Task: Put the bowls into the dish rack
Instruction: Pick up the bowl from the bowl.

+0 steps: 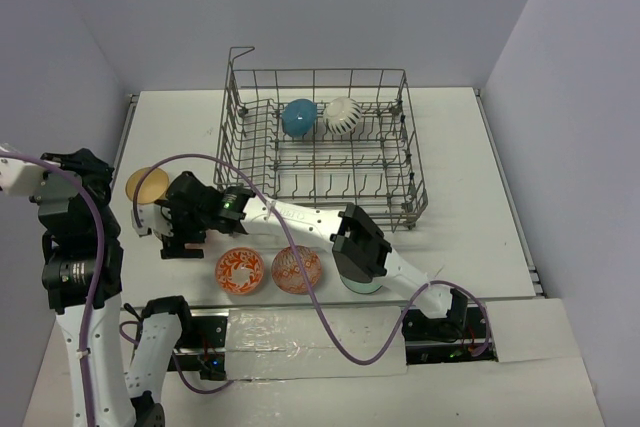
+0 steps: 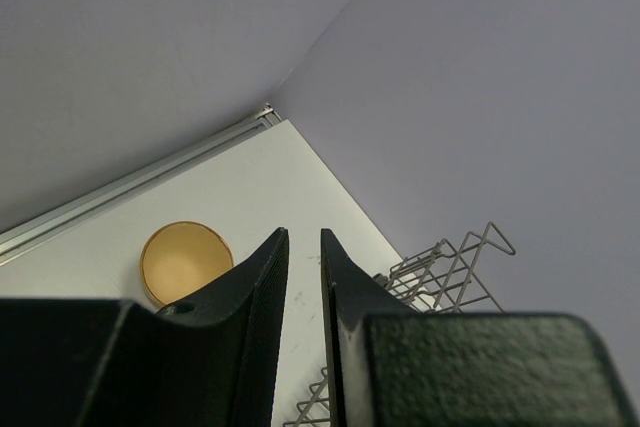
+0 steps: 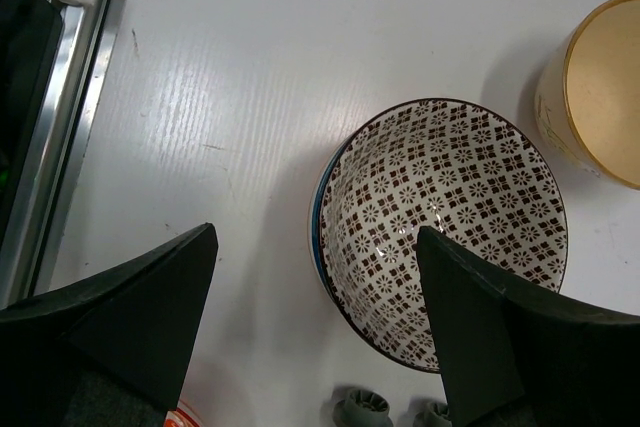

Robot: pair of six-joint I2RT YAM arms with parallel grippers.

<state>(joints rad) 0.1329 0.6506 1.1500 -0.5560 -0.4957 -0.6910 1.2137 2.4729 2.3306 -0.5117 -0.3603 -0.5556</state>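
The grey wire dish rack [image 1: 322,162] stands at the back middle and holds a teal-blue bowl [image 1: 299,118] and a white striped bowl [image 1: 343,115]. My right gripper [image 1: 183,224] is open, low over a brown-white patterned bowl [image 3: 450,237]; in the right wrist view the gripper [image 3: 315,247] straddles the bowl's left rim without touching it. A tan bowl [image 1: 148,184] stands just beyond it. Two orange-red patterned bowls [image 1: 241,270] [image 1: 297,269] sit near the front. A pale green bowl [image 1: 360,285] lies partly under the right arm. My left gripper [image 2: 303,232] is raised at the far left, slightly open and empty.
The right arm stretches across the front of the table from its base at the right. A metal rail [image 3: 60,117] runs along the table's left edge. The tan bowl [image 2: 185,262] and a rack corner [image 2: 450,267] show in the left wrist view. Walls close in on three sides.
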